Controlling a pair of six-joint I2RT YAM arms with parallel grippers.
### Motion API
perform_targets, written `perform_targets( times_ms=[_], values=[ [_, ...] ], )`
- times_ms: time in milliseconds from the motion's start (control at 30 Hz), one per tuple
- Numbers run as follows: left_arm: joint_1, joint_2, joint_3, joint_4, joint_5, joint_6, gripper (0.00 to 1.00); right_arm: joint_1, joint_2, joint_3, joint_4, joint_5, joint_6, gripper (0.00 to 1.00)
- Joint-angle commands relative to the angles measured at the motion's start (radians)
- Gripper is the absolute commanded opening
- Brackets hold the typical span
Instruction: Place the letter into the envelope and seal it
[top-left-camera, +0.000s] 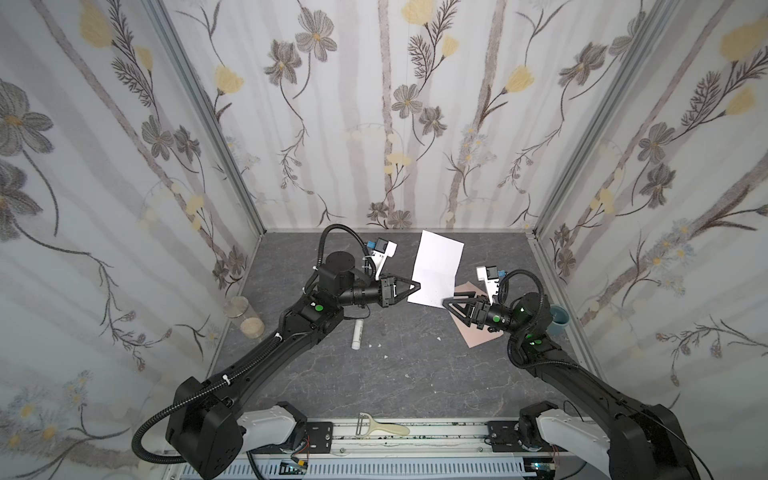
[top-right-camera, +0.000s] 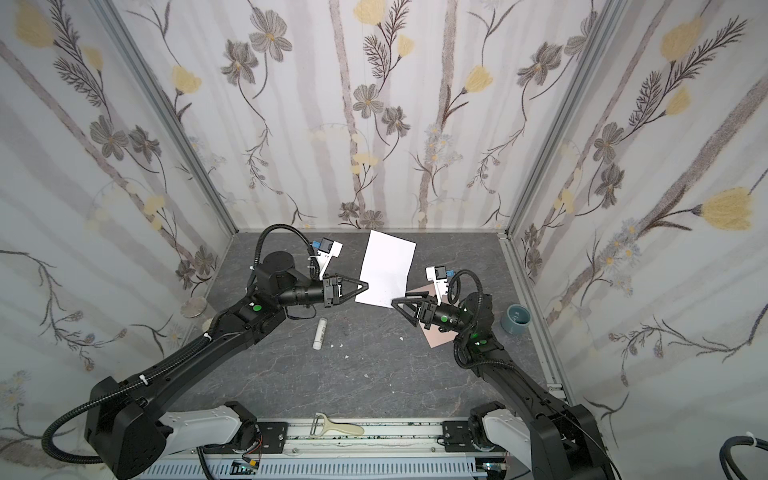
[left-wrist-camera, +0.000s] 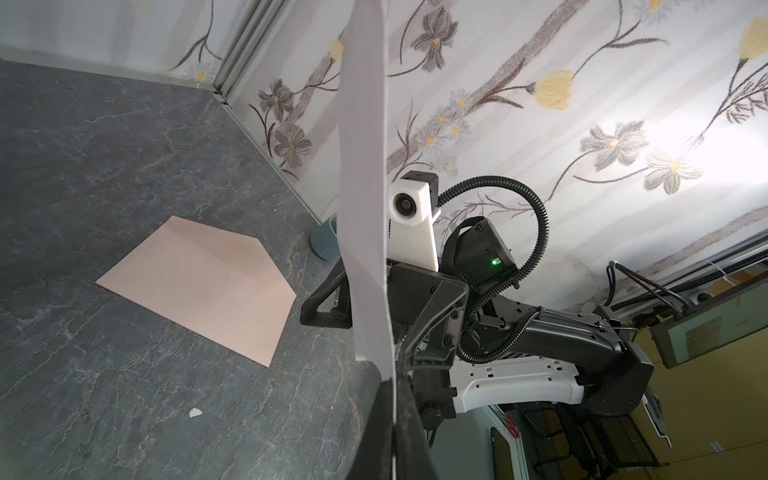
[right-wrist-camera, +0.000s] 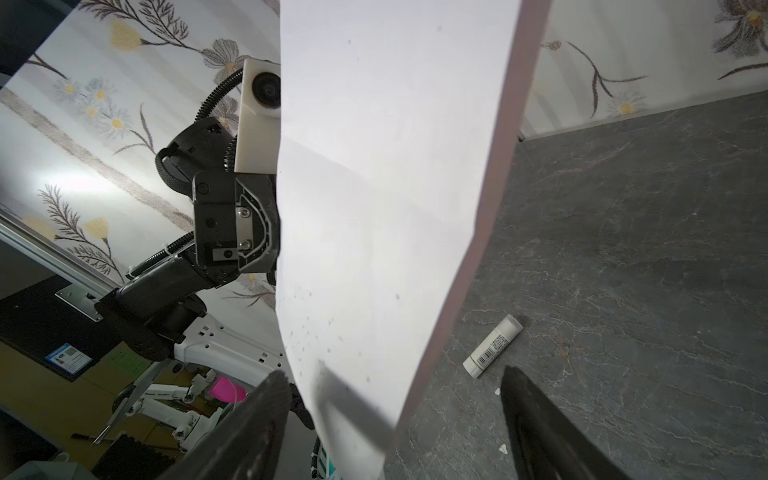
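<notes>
Left gripper (top-left-camera: 417, 286) pinches letter (top-left-camera: 437, 266), long axis toward back wall (top-left-camera: 374, 124).

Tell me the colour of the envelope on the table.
Pale salmon pink, plain; the envelope shows best in the left wrist view.

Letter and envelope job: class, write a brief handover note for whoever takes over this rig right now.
Left gripper: shut on the letter by its edge, holding it off the table.
Right gripper: open, jaws either side of the letter's other corner.
Envelope: flat on the table, below the right gripper.
Done: letter lifted. Left: insert it, seal the flap; glue stick lies nearby.
</notes>
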Motion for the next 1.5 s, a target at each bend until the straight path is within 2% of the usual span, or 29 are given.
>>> perform_targets(
  times_ms=[0,100,167,400,467,567,733,767,833,900,1033,1100,1233,1467],
  values=[
    [-0.003,-0.002,-0.001,0.065,0.019,-0.031,0.0,0.001,0.02,0.007,0.16,-0.024,0.081,0.81],
    [-0.009,-0.003,-0.006,0.065,0.015,-0.031,0.0,0.0,0.047,0.012,0.266,-0.033,0.149,0.79],
    [-0.013,-0.002,-0.01,0.065,0.004,-0.03,0.0,0.001,0.068,0.015,0.334,-0.042,0.195,0.72],
    [-0.026,0.01,-0.022,0.064,-0.01,-0.023,0.0,0.002,0.15,0.001,0.599,-0.065,0.376,0.34],
    [-0.025,0.008,-0.025,0.059,-0.014,-0.019,0.0,0.001,0.167,-0.004,0.642,-0.07,0.404,0.2],
    [-0.026,-0.001,-0.025,0.028,-0.034,0.001,0.0,0.001,0.173,-0.014,0.652,-0.065,0.408,0.09],
    [-0.024,-0.012,-0.011,-0.017,-0.054,0.027,0.01,0.002,0.144,-0.024,0.537,-0.062,0.333,0.01],
    [-0.025,-0.014,-0.01,-0.019,-0.057,0.027,0.11,0.001,0.137,-0.024,0.515,-0.061,0.32,0.0],
    [-0.025,-0.014,-0.009,-0.02,-0.059,0.028,0.17,0.003,0.115,-0.021,0.447,-0.06,0.281,0.0],
    [-0.026,-0.01,-0.006,-0.02,-0.061,0.028,0.32,0.007,0.091,-0.016,0.37,-0.054,0.234,0.0],
    [-0.025,0.01,0.019,-0.022,-0.054,0.036,0.45,0.03,0.041,0.01,0.191,-0.047,0.124,0.0],
    [-0.025,0.011,0.033,-0.022,-0.048,0.037,0.46,0.043,0.018,0.025,0.098,-0.035,0.069,0.0],
    [-0.026,0.056,0.053,-0.022,-0.029,0.04,0.42,0.059,-0.016,0.051,-0.032,-0.015,-0.01,0.0],
    [-0.033,0.056,0.054,-0.022,-0.01,0.036,0.08,0.058,-0.039,0.055,-0.075,0.001,-0.034,0.01]
  ],
)
